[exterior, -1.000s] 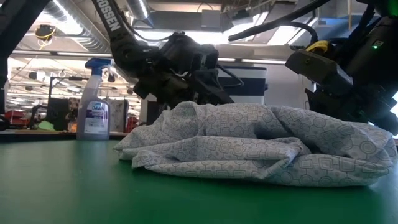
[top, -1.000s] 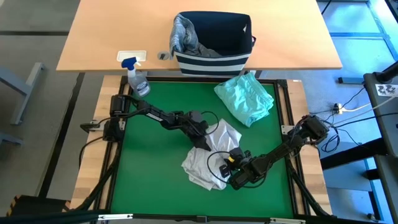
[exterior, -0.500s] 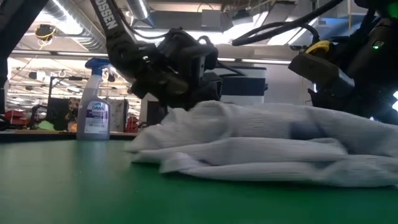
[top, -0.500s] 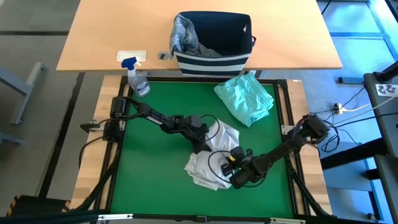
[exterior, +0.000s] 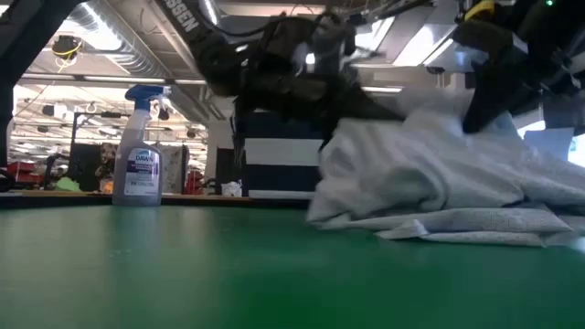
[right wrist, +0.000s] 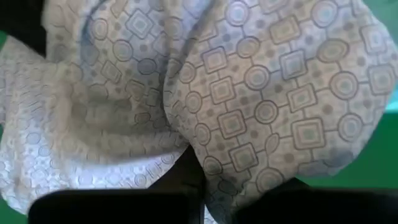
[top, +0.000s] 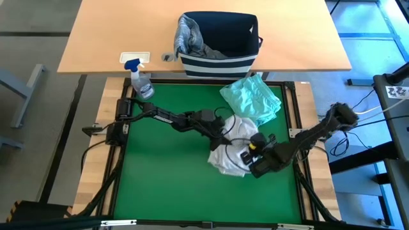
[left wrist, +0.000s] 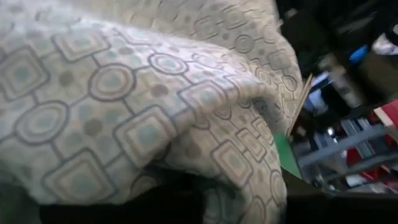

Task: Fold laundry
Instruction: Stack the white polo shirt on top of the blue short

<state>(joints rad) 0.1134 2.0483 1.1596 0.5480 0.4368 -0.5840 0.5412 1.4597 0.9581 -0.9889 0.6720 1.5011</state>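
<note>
- Basket (top: 220,61) of navy fabric with white stripes at the base, standing on the pale wooden table (top: 96,38) just beyond the green mat (top: 160,172); grey-blue crumpled garment (top: 186,35) draped over its left rim, half inside.
- Mint-teal soft garment (top: 252,101) lying rumpled on the mat's far right corner, near the basket.
- White garment (top: 233,147) printed with small circles and squares, bunched in a soft heap right of the mat's middle, partly lifted off the surface in the low view (exterior: 430,174).
- Clear plastic spray bottle (top: 140,82) with blue trigger head, upright at the mat's far left corner.
- Left gripper (top: 223,135) buried in the near-left edge of the white heap, fingers pinched narrow on a fold of the cloth.
- Right gripper (top: 252,158) at the heap's right side, likewise clamped narrow on the printed fabric, cloth filling its wrist view (right wrist: 261,93).
</note>
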